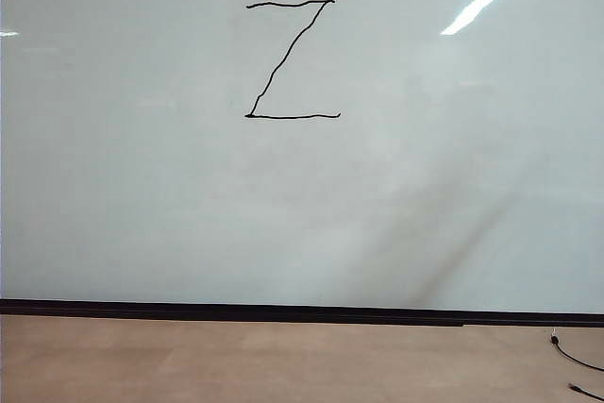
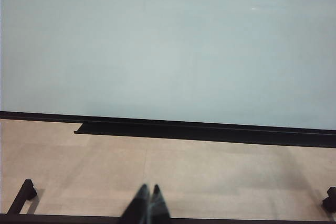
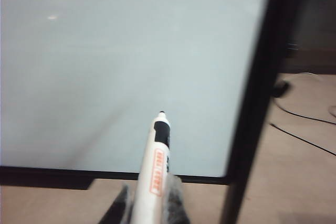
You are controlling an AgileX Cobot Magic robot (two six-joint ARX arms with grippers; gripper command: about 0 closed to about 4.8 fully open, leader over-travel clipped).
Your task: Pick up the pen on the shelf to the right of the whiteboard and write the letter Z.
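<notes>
the pen (image 3: 157,171) sits clamped in the right gripper (image 3: 149,203), tip clear of the whiteboard (image 1: 142,195), near its right edge. the z (image 1: 291,59) is already drawn high on the board, complete. the left gripper (image 2: 147,205) hangs low over the floor (image 2: 210,177), fingers pressed together, empty. risk now: a loosened grip drops the pen, or a stray swing smears the z.

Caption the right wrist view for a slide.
Right gripper holds the white pen, jaws shut on its barrel, dark tip aimed at the whiteboard but clear of it.
</notes>
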